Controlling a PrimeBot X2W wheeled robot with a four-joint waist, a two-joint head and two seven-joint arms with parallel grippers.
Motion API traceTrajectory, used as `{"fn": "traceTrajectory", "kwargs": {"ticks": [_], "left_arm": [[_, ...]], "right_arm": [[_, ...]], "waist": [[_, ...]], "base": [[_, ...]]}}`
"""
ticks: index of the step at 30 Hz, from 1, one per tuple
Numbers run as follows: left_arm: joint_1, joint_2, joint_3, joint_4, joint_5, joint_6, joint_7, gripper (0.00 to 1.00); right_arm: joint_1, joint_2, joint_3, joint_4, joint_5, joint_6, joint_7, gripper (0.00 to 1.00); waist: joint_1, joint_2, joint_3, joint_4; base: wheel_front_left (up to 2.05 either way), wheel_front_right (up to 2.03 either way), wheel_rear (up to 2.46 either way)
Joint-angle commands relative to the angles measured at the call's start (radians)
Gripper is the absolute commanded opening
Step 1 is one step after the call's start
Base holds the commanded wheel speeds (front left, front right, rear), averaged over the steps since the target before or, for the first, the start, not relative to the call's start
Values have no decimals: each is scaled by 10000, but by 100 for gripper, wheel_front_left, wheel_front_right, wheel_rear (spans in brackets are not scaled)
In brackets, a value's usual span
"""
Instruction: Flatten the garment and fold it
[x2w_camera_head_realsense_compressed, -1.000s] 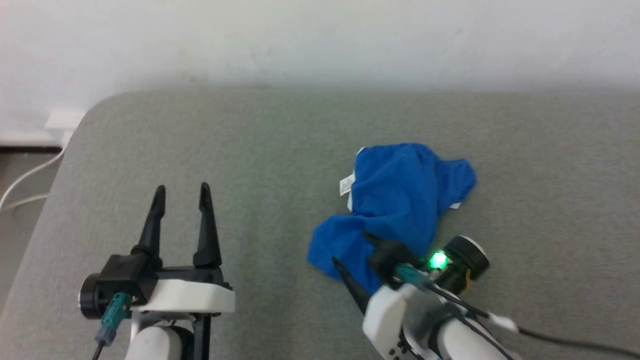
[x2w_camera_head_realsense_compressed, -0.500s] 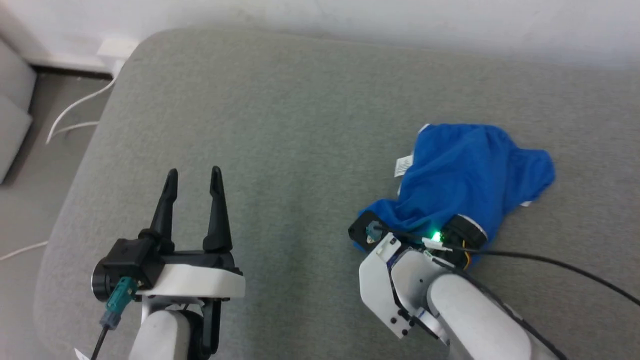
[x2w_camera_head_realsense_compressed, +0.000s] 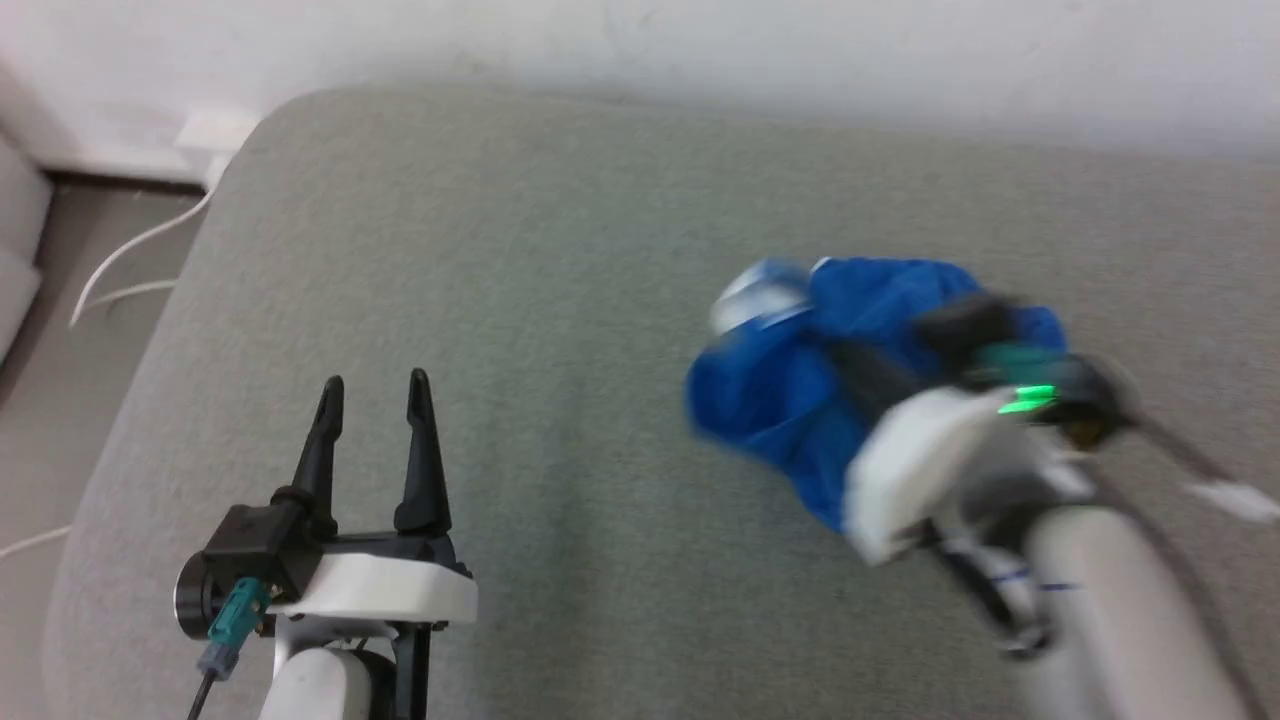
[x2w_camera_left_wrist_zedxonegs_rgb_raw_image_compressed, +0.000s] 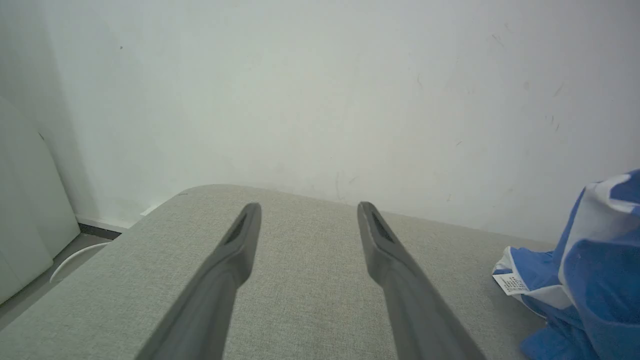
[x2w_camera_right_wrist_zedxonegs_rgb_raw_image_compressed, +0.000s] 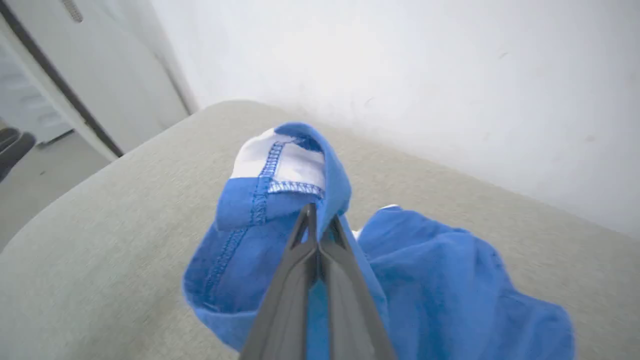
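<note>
Blue fabric marks the garment (x2w_camera_head_realsense_compressed: 770, 400), bunched in a heap on the right half of the grey cloth-covered surface (x2w_camera_head_realsense_compressed: 560, 250) in the head view, where it and the right gripper (x2w_camera_head_realsense_compressed: 845, 355) are smeared by motion blur; that gripper sits on the heap's near right side with a green light glowing on its wrist. The left gripper (x2w_camera_head_realsense_compressed: 375, 385) hovers at the near left, well apart from the garment, its fingers spread with nothing between them. From the left wrist, the two released fingers point across the bare grey cloth toward a white wall (x2w_camera_left_wrist_zedxonegs_rgb_raw_image_compressed: 300, 100), with the garment at the right edge and its small white tag (x2w_camera_left_wrist_zedxonegs_rgb_raw_image_compressed: 512, 284) facing the camera. From the right wrist, the fingers are clenched on a fold of the blue fabric, a corner with white trim (x2w_camera_right_wrist_zedxonegs_rgb_raw_image_compressed: 290, 162) standing up beyond the tips while the rest spreads to the right.
</note>
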Motion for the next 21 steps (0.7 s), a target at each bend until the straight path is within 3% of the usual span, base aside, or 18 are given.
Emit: {"fn": "traceTrajectory", "kwargs": {"ticks": [1,5,9,17,18,19,20,21], "left_arm": [[72,-25,73,22,109,-102,-47,100],[144,-25,122,88,375,-245,-47,100],[174,-25,105,166,446,-345,-47,100],[209,-25,41,373,529,-553,-47,100],[203,-25,27,401,543,-584,-47,100],[199,-25,8,431,554,-615,-47,100],[193,-25,-14,459,552,-645,-47,100],[182,-25,-39,483,554,-676,-47,100]], "right_arm": [[279,-20,-454,-231,-65,-11,-120,0],[1197,27,-3192,-965,-91,-11,-313,0],[2029,32,-5319,-376,159,-11,-181,0],[2951,34,-6897,1916,332,-11,258,0],[2987,34,-6998,2139,345,-11,280,4],[3014,34,-7051,2304,309,-11,278,47],[3017,34,-7138,2405,250,-11,233,100],[2988,34,-7218,2440,210,-11,110,100]], "waist": [[0,-1,-581,-652],[0,-1,-729,-1028],[0,-1,-778,-1335],[0,-1,-824,-1838],[0,-1,-840,-1885],[0,-1,-860,-1925],[0,-1,-878,-1960],[0,-1,-897,-1993]], "base": [[0,0,0],[0,0,0],[0,0,0],[0,0,0],[0,0,0],[0,0,0],[0,0,0],[0,0,0]]}}
